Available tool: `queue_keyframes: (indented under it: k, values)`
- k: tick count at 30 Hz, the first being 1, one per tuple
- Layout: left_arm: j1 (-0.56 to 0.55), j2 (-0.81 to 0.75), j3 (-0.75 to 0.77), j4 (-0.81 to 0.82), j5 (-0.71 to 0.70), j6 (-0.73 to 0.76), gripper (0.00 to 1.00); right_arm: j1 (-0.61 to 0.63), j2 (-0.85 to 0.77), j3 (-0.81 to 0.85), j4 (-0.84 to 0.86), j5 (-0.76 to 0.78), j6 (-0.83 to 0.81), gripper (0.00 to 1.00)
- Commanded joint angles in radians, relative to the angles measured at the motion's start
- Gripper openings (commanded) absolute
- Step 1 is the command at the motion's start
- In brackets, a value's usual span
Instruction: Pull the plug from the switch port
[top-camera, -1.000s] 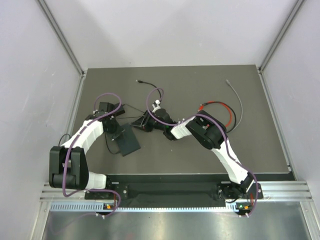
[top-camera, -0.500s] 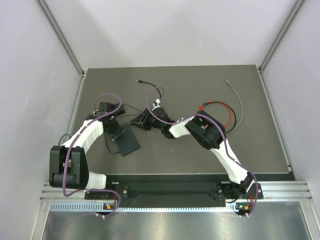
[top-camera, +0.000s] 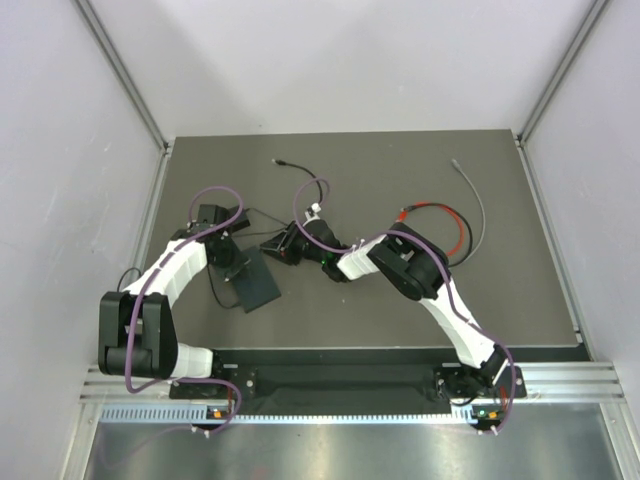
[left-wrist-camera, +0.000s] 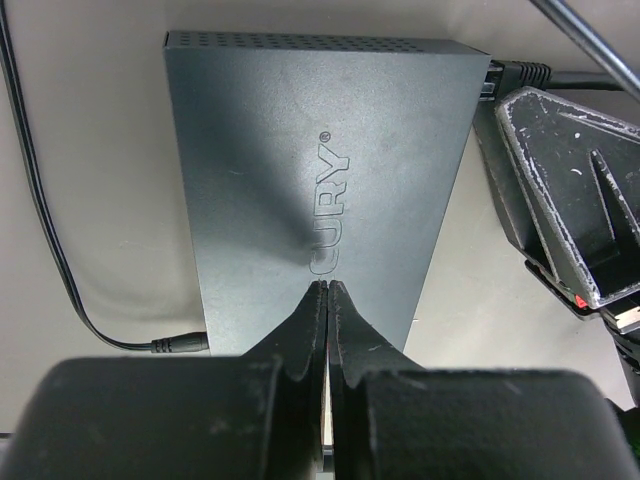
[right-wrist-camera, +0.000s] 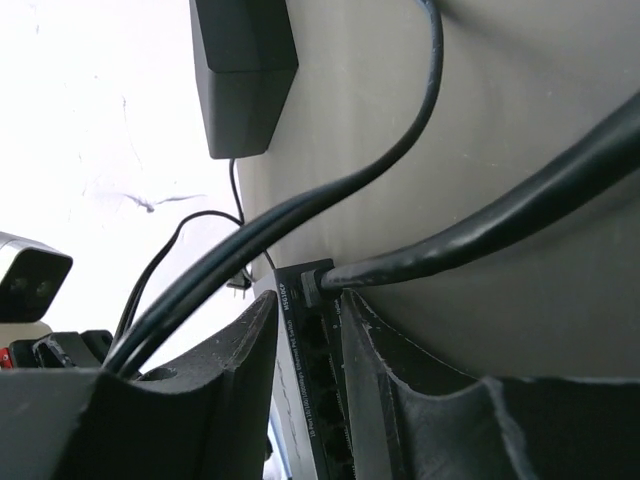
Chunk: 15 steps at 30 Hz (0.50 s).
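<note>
Top view: the switch lies flat left of centre, angled. The left gripper is down on its far-left part. The right gripper reaches in from the right to the switch's far corner. I judge the step to be the grasp itself, with one arm bracing the box and the other lining up on the socket edge. The socket end is too small to read here.

Left wrist: the left jaws are fully closed with nothing between them, and their tips rest on the switch's matt top near its lower edge in this view. This looks like a hold-down. The plug sits in the far-right corner of the socket edge, its cable running off right. One right finger lies just beside that edge, its tip close to the plug. A thin power lead enters the opposite edge.

Right wrist: the right jaws stand a little apart, gripping nothing that I can see. The port face shows through the gap and the plug is at the very tips, about level with them. Its cable leads away right, and a second cable crosses the left finger. The brick lies well beyond. Whether the pads touch the plug I cannot tell.

Next, probably: ease slightly forward so the pads straddle the plug body, close on it and any latch, then draw straight out along the cable line while the left arm holds
</note>
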Motion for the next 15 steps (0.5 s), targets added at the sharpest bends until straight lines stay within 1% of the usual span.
queue_keyframes:
  k: [1,15]
  values:
    - [0.006,-0.001,0.018,-0.008,0.004,0.002,0.0,0.024,0.004,-0.003,-0.01,0.03,0.003,0.33]
    - [0.006,0.001,0.015,-0.003,0.018,0.003,0.0,0.025,0.048,0.046,-0.079,0.065,0.033,0.32]
